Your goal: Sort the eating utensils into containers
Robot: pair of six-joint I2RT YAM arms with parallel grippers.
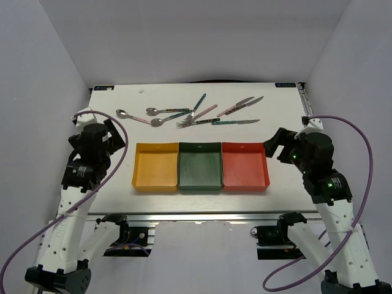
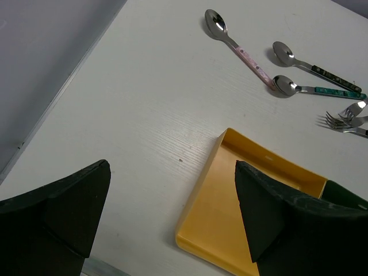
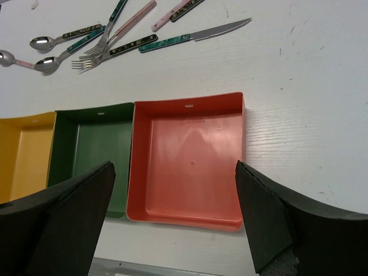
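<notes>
Red tray [image 3: 190,167] in right wrist view

The yellow tray [image 1: 155,166], dark green tray [image 1: 199,165] and red tray [image 1: 245,165], all shallow, square and empty, sit touching, left to right, with 9 metal utensils [image 1: 195,112] lying flat, scattered just beyond them.

White arms [image 1: 61,226] — black wrists [image 1: 92,153], purple cables [image 1: 331,117].
</notes>
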